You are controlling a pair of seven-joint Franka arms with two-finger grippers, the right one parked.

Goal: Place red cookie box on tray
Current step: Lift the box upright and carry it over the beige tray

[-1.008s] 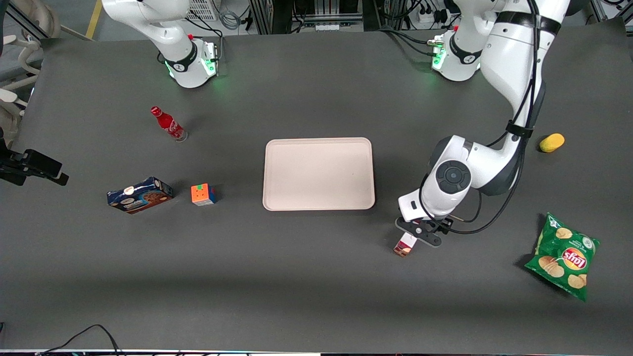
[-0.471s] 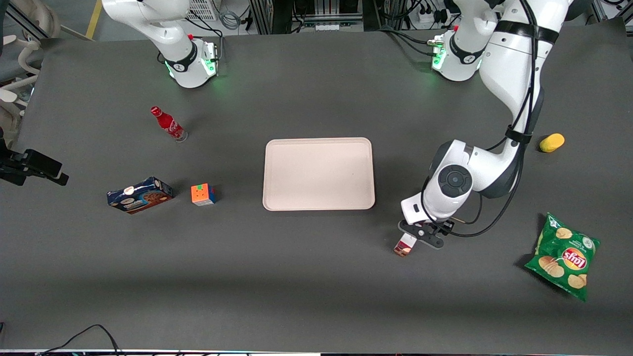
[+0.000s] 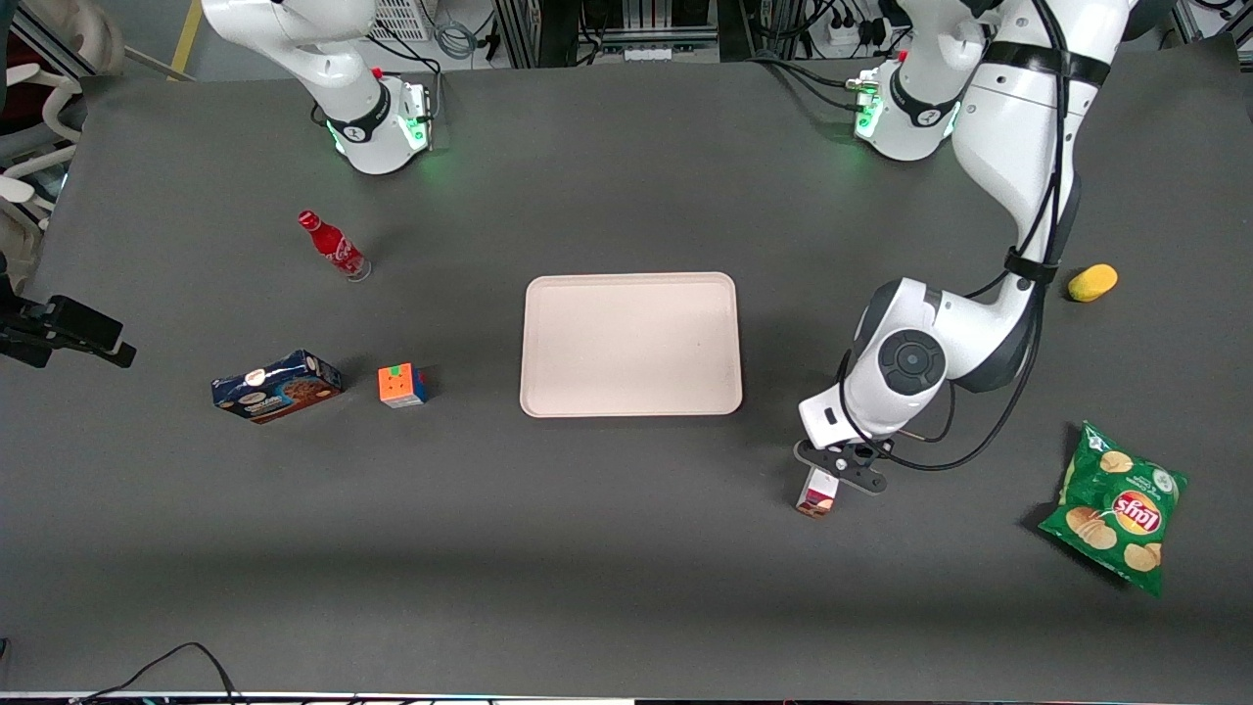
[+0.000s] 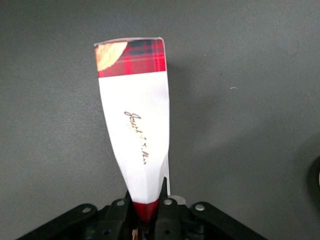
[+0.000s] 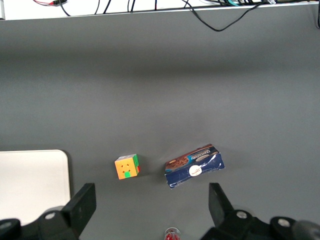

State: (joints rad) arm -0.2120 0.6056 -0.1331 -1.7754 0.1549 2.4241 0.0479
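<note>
The red cookie box [image 3: 817, 493] has red tartan ends and a white label section. It is held by one end in my left gripper [image 3: 840, 470], nearer the front camera than the tray and toward the working arm's end. In the left wrist view the gripper [image 4: 146, 210] is shut on the box's red end. The rest of the box [image 4: 135, 125] points away from the fingers toward the dark table. I cannot tell whether its free end touches the table. The pale pinkish-beige tray [image 3: 631, 343] lies flat and bare at the table's middle.
A green chips bag [image 3: 1116, 506] and a yellow object [image 3: 1092, 282] lie toward the working arm's end. A blue cookie box [image 3: 277, 386], a colour cube [image 3: 402, 385] and a red bottle [image 3: 333, 245] stand toward the parked arm's end.
My gripper and the red cookie box have shifted slightly toward the front camera and the working arm's end. The box's visible end has turned to point more straight at the camera.
</note>
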